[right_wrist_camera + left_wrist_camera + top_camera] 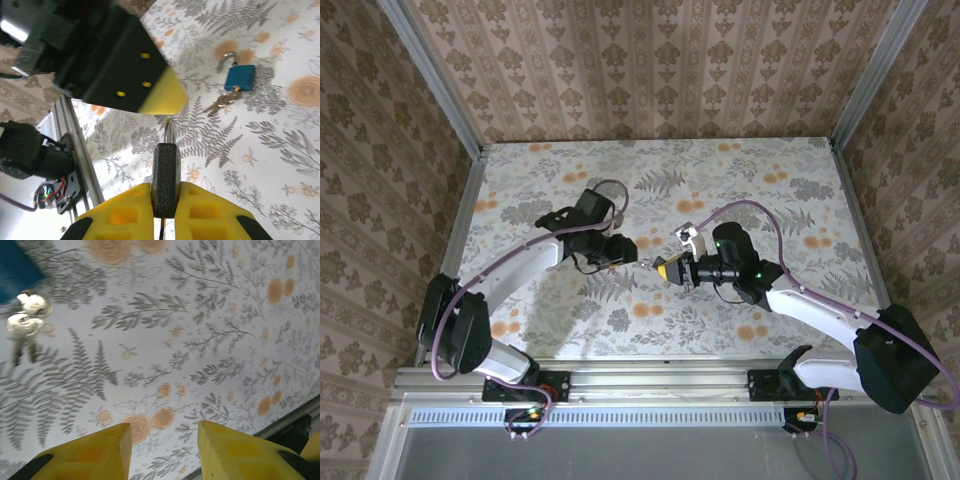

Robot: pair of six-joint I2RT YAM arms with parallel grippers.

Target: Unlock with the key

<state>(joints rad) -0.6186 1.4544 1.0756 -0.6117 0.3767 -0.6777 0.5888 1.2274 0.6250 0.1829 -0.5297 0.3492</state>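
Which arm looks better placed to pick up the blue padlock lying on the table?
Probably left. The left gripper is open and empty, with the padlock close by on the table. The right gripper is shut on a black piece with a metal tip.

tabletop (650, 170) w/ white cloth, grey fern + orange flower print, metal rail (460, 230) along the left edge. lying flat on it, approx mid-table: small blue padlock (239, 78), silver shackle looks swung open. bunch of small silver keys (220, 102) touches its lower end.
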